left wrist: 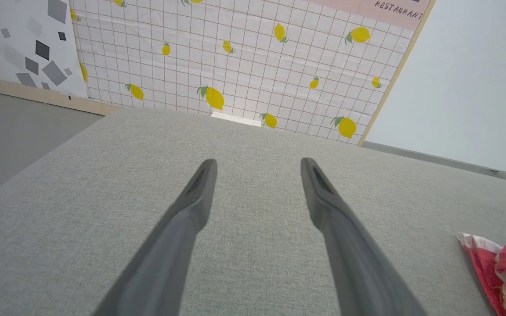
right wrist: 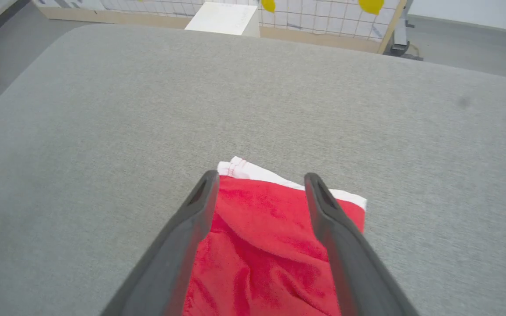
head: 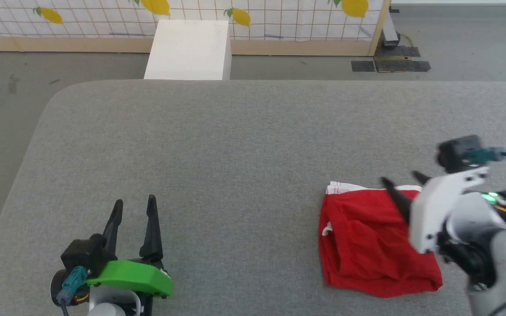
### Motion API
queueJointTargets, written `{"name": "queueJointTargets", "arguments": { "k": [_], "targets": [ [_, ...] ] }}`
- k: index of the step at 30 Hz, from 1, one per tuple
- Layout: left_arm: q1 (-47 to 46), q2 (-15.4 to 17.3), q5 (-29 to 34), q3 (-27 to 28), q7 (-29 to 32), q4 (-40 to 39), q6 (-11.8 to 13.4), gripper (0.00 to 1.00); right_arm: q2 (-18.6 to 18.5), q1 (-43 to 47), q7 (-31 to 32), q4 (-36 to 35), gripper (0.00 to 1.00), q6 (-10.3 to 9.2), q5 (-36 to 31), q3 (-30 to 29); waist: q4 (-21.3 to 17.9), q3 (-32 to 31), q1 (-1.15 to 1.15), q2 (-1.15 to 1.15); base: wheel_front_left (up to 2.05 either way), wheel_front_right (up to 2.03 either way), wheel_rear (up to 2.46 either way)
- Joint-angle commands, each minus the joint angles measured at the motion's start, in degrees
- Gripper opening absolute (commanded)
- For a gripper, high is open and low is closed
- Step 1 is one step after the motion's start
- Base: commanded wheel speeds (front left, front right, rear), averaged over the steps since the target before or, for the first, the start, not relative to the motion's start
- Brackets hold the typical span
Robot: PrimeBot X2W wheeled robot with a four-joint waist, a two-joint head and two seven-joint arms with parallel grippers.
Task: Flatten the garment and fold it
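I am holding the nearer right gripper (head: 401, 182), fingers spread and empty, over the garment (head: 367, 245), its white edge lying at 12 o'clock.

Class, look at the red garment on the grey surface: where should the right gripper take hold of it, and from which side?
Probably the white-trimmed edge of the garment, near its left corner. That edge lies flat and exposed on the far side, while the red body is rumpled. The right gripper, jaws open, is above it, so come straight down.
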Motion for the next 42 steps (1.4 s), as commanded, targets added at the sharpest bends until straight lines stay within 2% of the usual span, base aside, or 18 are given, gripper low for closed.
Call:
{"name": "queueJointTargets", "arguments": {
  "k": [1,5,10,17,22,23,24,25,26,30,36,42],
  "targets": [
    [0.54,-0.21,0.3,-0.15,-0.26,-0.28,-0.28,1.0,-1.16,2.55,1.12,-1.51,1.0,-0.08,-3.28,-3.49,-0.55,0.51,0.0,0.64,0.0,0.0,0.0],
    [0.27,-0.22,0.16,-0.35,-0.26,-0.23,-0.36,1.0,-1.89,6.15,3.76,-0.5,1.0,-0.08,-8.58,-6.82,-0.83,1.19,0.0,0.64,0.0,0.0,0.0],
    [-0.31,-0.24,-0.23,-0.69,-0.26,-0.13,-0.4,1.0,0.5,7.65,4.83,3.69,1.0,-0.08,-10.31,-7.74,-0.57,2.4,0.0,0.64,0.0,0.0,0.0],
    [-1.18,-0.25,-0.21,-1.12,-0.26,-0.1,-0.49,1.0,0.81,6.62,2.49,10.88,1.0,-0.08,-10.96,-5.15,0.51,3.85,0.0,0.64,0.0,0.0,0.0],
    [-1.08,-0.25,-0.18,-0.99,-0.26,-0.04,-0.44,1.0,-1.27,5.93,0.68,15.35,1.0,-0.08,-10.23,-2.28,0.83,3.98,0.0,0.64,0.0,0.0,0.0],
    [-1.05,-0.25,-0.17,-0.95,-0.26,-0.03,-0.43,1.0,-1.82,5.76,0.54,16.19,0.48,-0.08,-9.94,-1.73,0.84,3.96,0.0,0.64,0.0,0.0,0.0],
    [-1.04,-0.25,-0.16,-0.9,-0.26,-0.03,-0.41,1.0,-2.23,5.53,0.22,16.66,0.33,-0.08,-9.65,-1.48,0.83,3.95,0.0,0.64,0.0,0.0,0.0],
    [-1.03,-0.25,-0.12,-0.78,-0.26,-0.1,-0.35,1.0,-2.74,5.23,-0.25,17.13,0.12,-0.08,-9.34,-1.16,0.74,3.87,0.0,0.64,0.0,0.0,0.0],
    [-1.01,-0.25,-0.06,-0.66,-0.26,-0.18,-0.3,1.0,-3.26,5.06,-0.37,17.49,0.0,-0.08,-9.18,-0.66,0.6,3.77,0.0,0.64,0.0,0.0,0.0],
    [-0.33,-0.25,-0.27,0.48,-0.26,-1.17,0.03,1.0,-5.96,3.3,-1.0,17.49,0.0,-0.08,-7.72,4.05,-1.94,3.32,0.0,0.64,0.0,0.0,0.0],
    [1.38,-0.25,-1.03,3.1,-0.26,-3.67,0.15,1.0,-14.16,-4.33,0.14,15.29,0.0,-0.08,-4.06,18.21,-12.19,4.89,0.0,0.64,0.0,0.0,0.0],
    [-1.19,-0.19,-0.06,2.55,-0.26,-4.47,-0.28,1.0,-20.46,-13.78,-0.43,16.85,0.0,-0.08,-0.45,27.72,-21.19,8.32,0.0,0.64,0.0,0.0,0.0]
  ]
}}
